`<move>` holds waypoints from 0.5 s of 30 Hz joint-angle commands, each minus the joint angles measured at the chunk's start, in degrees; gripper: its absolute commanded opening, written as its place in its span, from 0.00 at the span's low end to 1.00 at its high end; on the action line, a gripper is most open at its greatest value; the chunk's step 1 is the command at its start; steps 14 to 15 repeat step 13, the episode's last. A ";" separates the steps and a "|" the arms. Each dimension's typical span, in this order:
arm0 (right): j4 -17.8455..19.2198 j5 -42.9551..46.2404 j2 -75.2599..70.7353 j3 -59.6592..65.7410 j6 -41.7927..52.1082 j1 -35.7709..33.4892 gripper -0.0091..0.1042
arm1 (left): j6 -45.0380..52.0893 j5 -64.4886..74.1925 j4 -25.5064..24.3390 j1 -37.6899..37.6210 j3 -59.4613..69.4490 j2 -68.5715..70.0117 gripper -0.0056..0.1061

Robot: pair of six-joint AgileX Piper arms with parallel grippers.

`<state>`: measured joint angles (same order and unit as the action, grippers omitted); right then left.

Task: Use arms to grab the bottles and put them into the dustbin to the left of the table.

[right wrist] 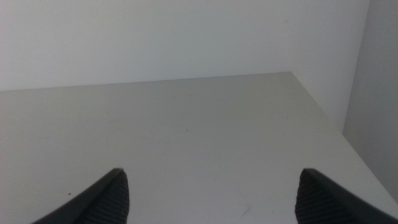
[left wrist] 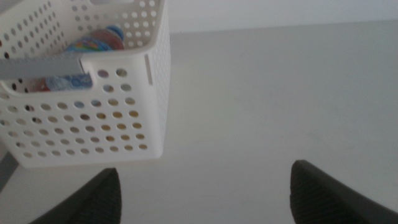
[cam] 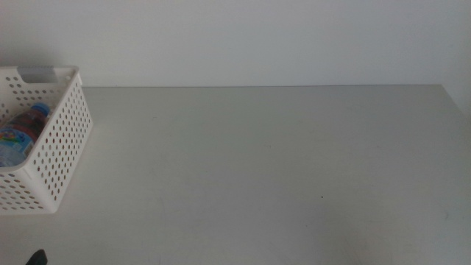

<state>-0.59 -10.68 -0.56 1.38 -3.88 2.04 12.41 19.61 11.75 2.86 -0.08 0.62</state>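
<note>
At the far left of the middle view stands the dustbin (cam: 62, 140), its perforated white wall facing the room. Inside it lies the small water bottle (cam: 22, 131), blue cap up toward the back wall. From the left wrist view more shows in the basket (left wrist: 118, 118): the water bottle (left wrist: 93, 42) near the rim, and through the holes some red and yellowish colour lower down, which may be the other bottles, though I cannot say for sure.

The left gripper (left wrist: 205, 193) hangs just in front of the bin with its jaws spread wide and nothing between them; only a dark tip (cam: 37, 258) shows at the lower left edge of the middle view.

Moving right, the table (cam: 280, 162) carries no bottle anywhere I can see. The right gripper (right wrist: 211, 196) is likewise released and empty, looking over the table (right wrist: 186, 137) toward its far right corner.

I judge the collecting done; what remains is only for both arms to rest.
</note>
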 commanded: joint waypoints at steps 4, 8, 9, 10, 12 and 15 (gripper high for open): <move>0.21 4.62 -1.40 -0.30 0.69 0.36 0.71 | -0.98 -5.77 1.03 0.11 1.88 1.60 0.87; 0.59 5.51 -1.40 -0.30 0.69 0.36 0.71 | -0.98 -5.77 0.97 0.11 1.87 1.60 0.87; 0.59 5.65 -1.40 -0.30 0.69 0.36 0.71 | -0.98 -5.77 0.97 0.11 1.87 1.60 0.87; 0.59 5.65 -1.40 -0.30 0.69 0.36 0.71 | -0.98 -5.77 0.97 0.11 1.87 1.60 0.87; 0.59 5.65 -1.40 -0.30 0.69 0.36 0.71 | -0.98 -5.74 0.97 0.11 1.87 1.54 0.87; 0.59 5.65 -1.40 -0.30 0.69 0.36 0.71 | -0.98 -5.74 0.97 0.11 1.87 1.60 0.87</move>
